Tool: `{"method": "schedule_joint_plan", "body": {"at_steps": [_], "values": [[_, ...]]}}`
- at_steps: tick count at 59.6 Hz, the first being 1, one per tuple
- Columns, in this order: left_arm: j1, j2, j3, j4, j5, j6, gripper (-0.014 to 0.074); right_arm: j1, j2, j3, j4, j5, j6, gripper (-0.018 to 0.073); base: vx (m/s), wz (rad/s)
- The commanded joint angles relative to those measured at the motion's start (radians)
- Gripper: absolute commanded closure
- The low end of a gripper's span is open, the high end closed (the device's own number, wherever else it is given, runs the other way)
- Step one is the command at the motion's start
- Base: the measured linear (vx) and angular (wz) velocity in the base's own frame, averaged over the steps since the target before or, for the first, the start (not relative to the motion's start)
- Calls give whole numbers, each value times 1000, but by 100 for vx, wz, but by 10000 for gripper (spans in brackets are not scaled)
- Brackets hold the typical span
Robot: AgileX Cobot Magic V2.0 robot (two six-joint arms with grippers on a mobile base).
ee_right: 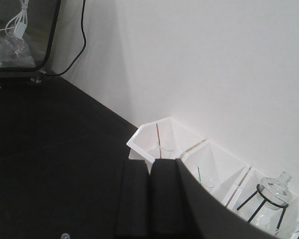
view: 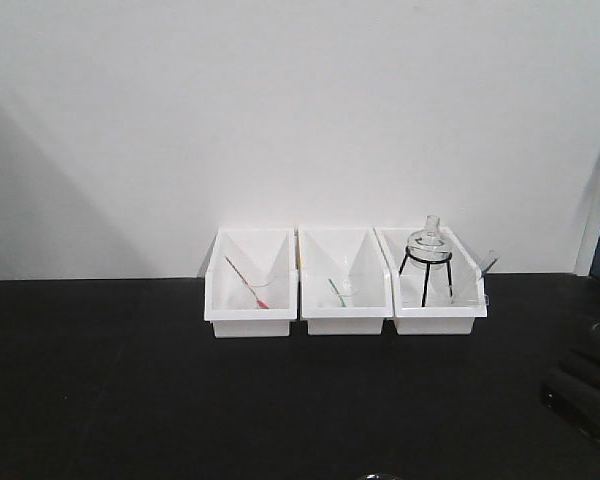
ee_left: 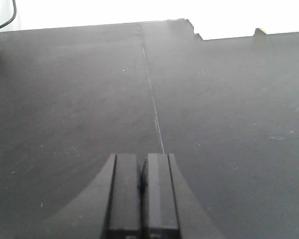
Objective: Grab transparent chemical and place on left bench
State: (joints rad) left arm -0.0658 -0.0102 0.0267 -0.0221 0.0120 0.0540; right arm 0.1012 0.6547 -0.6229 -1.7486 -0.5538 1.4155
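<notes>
Matte black bench (view: pixel 100 400) meets a white wall; the clear glass beaker with pale stirrer (view: pixel 480 280) sits in the right white bin (view: pixel 435 322). Both grippers (ee_left: pixel 140 191) (ee_right: pixel 150 196) are closed, empty.

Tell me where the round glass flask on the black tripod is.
In the front view, the flask stands in the rightmost white bin against the white wall, right of the bin holding the green stirrer.

my left gripper (ee_left: pixel 141 194) has its fingers pressed together, nothing between them, hanging over the black countertop (ee_left: pixel 229 124). a thin seam (ee_left: pixel 152 94) runs up the surface toward the white wall (ee_left: pixel 139 10).
</notes>
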Motion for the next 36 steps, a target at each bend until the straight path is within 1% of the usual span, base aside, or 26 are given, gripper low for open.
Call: {"method": "schedule_joint_plan", "body": {"at_steps": [1, 3, 4, 5, 6, 7, 9, 10, 12, 13, 16, 17, 19, 20, 21, 22, 23, 24, 27, 28, 32, 36], "values": [[-2, -19, 16, -1, -78, -8, 600, -2, -1, -25, 41, 28, -1, 564, 0, 0], [-2, -19, 16, -1, -78, -8, 600, -2, 2, -25, 74, 37, -6, 564, 0, 0], [-2, -19, 16, -1, -78, -8, 600, -2, 2, -25, 95, 47, -28, 564, 0, 0], [-2, -19, 16, -1, -78, -8, 600, -2, 2, -25, 140, 73, -52, 564, 0, 0], [-2, -19, 16, -1, -78, -8, 600, -2, 2, -25, 178, 96, -98, 564, 0, 0], [-2, -19, 16, -1, -78, -8, 600, -2, 2, -25, 241, 123, -133, 564, 0, 0], [-2, -19, 16, -1, -78, -8, 600, -2, 2, -21, 340, 202, -237, 564, 0, 0], [-2, -19, 16, -1, -78, -8, 600, -2, 2, -19, 429, 253, -311, 564, 0, 0], [-2, -19, 16, -1, -78, -8, 600, -2, 2, -16, 569, 325, -420, 564, 0, 0], [-2, -19, 16, -1, -78, -8, 600, -2, 2, -16, 682, 384, -508, 564, 0, 0], [-2, -19, 16, -1, -78, -8, 600, -2, 2, -16, 907, 522, -700, 564, 0, 0], [-2, -19, 16, -1, -78, -8, 600, -2, 2, -16, 1008, 578, -800, 564, 0, 0], [-2, -19, 16, -1, -78, -8, 600, -2, -4, -16, 1127, 653, -932, 564, 0, 0], [-2, -19, 16, -1, -78, -8, 600, -2, -5, -16, 1206, 710, -1032, 564, 0, 0], [-2, -19, 16, -1, -78, -8, 600, -2, -5, -16, 1254, 747, -1098, 564, 0, 0], [-2, -19, 16, -1, -78, -8, 600, -2, -7, -16, 1322, 783, -1193, 564, 0, 0], [-2, -19, 16, -1, -78, -8, 600, -2, -7, -16, 1364, 817, -1253, 564, 0, 0], [-2, -19, 16, -1, -78, -8, 600, -2, -7, -16, 1424, 862, -1338, 564, 0, 0], [-2, -19, 16, -1, -78, -8, 600, -2, -7, -16, 1532, 937, -1487, 564, 0, 0], [-2, -19, 16, -1, -78, -8, 600, -2, -7, -16, 1580, 966, -1553, 564, 0, 0], [-2, -19, 16, -1, -78, -8, 600, -2, -22, -14, 1714, 1001, -1710, 564, 0, 0], [-2, -19, 16, -1, -78, -8, 600, -2, -54, 0, 1828, 971, -1806, 564, 0, 0]]}}
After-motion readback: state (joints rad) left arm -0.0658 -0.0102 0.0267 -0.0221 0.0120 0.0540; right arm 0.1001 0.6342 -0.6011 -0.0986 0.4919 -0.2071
